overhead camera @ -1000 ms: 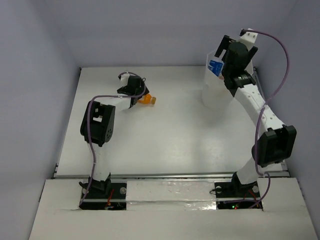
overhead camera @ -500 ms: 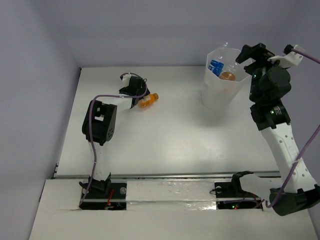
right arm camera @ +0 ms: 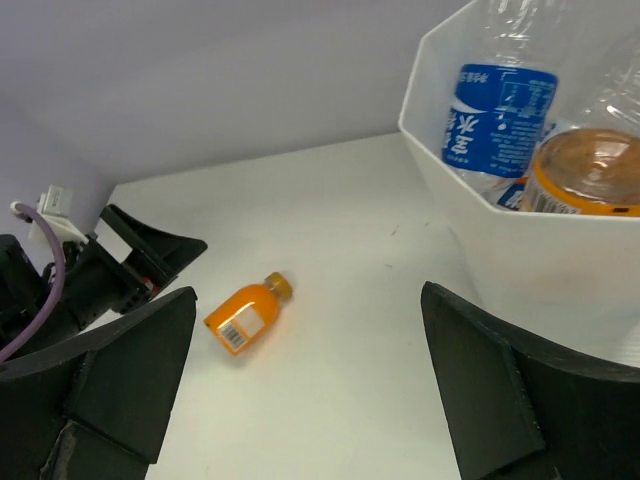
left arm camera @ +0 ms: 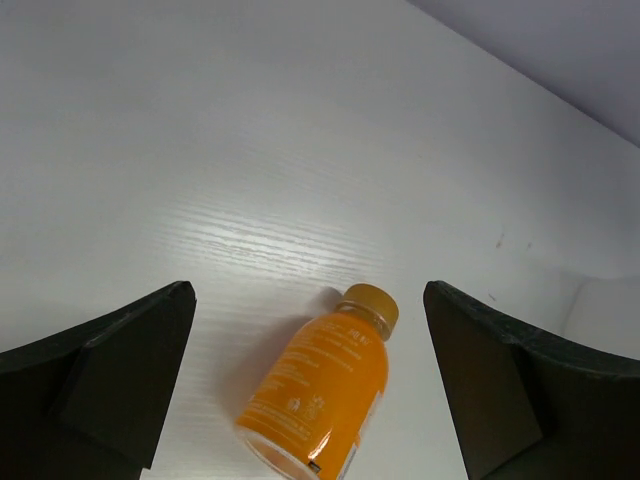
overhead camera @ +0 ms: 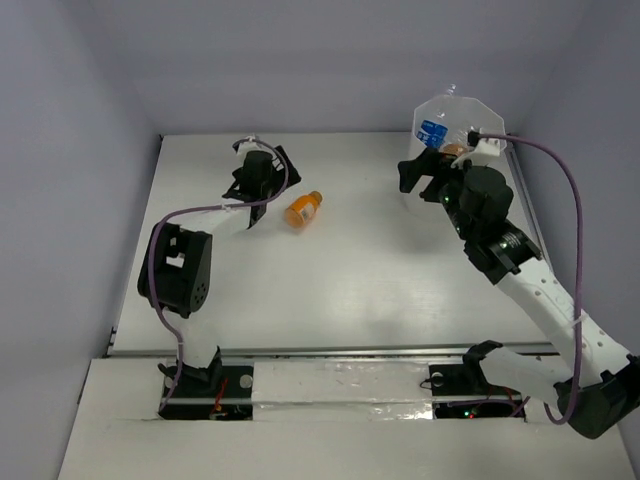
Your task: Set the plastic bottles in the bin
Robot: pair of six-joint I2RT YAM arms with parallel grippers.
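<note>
Black-and-white arms point(overhead camera: 535, 290), purple cables point(overhead camera: 578, 240)

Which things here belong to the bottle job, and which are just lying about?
Job:
- stubby orange plastic bottle, lying on its side outside the bin
- tall translucent white plastic bin
- clear blue-labelled bottle and second orange bottle, both in the bin

Not the job:
- white table
- purple cable on the right arm

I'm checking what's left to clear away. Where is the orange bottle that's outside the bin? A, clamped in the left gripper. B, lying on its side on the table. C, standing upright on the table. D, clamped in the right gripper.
B: the orange bottle lies on its side on the table, to the right of the open left gripper and clear of it.
</note>
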